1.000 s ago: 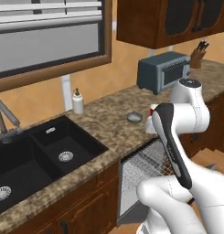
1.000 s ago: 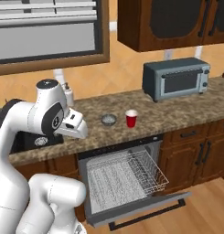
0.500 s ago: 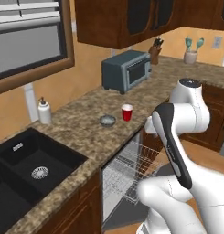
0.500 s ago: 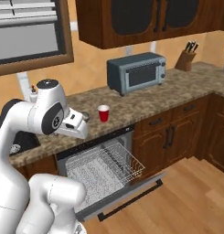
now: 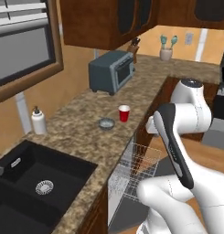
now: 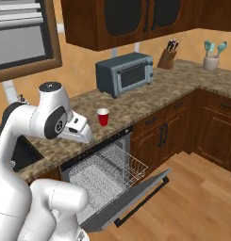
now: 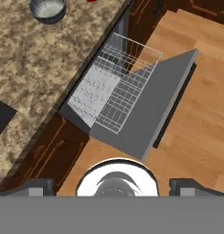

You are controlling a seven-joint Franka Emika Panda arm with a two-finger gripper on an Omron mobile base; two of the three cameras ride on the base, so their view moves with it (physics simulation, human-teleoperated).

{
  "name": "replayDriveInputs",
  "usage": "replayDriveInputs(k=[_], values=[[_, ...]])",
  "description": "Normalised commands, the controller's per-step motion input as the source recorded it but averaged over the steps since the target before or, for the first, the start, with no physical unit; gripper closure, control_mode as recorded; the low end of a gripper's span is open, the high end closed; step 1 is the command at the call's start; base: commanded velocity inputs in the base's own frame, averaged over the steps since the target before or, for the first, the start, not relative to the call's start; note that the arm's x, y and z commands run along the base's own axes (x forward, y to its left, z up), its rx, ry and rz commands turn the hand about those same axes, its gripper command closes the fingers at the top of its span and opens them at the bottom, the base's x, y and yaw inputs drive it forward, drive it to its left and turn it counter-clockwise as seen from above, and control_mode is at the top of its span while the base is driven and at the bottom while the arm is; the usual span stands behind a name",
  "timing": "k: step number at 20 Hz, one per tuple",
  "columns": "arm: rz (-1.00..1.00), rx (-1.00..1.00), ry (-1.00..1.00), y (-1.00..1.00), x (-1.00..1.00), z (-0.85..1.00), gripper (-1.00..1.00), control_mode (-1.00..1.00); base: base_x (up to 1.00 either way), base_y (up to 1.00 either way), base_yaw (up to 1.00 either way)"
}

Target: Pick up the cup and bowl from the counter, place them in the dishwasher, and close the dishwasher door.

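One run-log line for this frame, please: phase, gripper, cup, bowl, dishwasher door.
phase: approach, nothing picked | gripper: open, empty | cup: upright on counter | bowl: on counter beside cup | dishwasher door: open, rack pulled out

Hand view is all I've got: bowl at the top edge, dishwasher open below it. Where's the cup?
Observer: The cup stands upright on the counter, just right of the bowl, apart from it.
Operator: Anything behind them?
Observer: A grey toaster oven against the wall.
Operator: Rack loaded?
Observer: No. In the right base view the wire rack is pulled out and empty, over the lowered dishwasher door.
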Motion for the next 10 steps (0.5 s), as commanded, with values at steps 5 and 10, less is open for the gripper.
replayDriveInputs(k=[5,10], values=[[0.0,0.0,0.0,0.0,0.0,0.0,-1.0,1.0,0.0,0.46,-0.28],[0.0,0.0,0.0,0.0,0.0,0.0,-1.0,1.0,0.0,0.2,-0.31]])
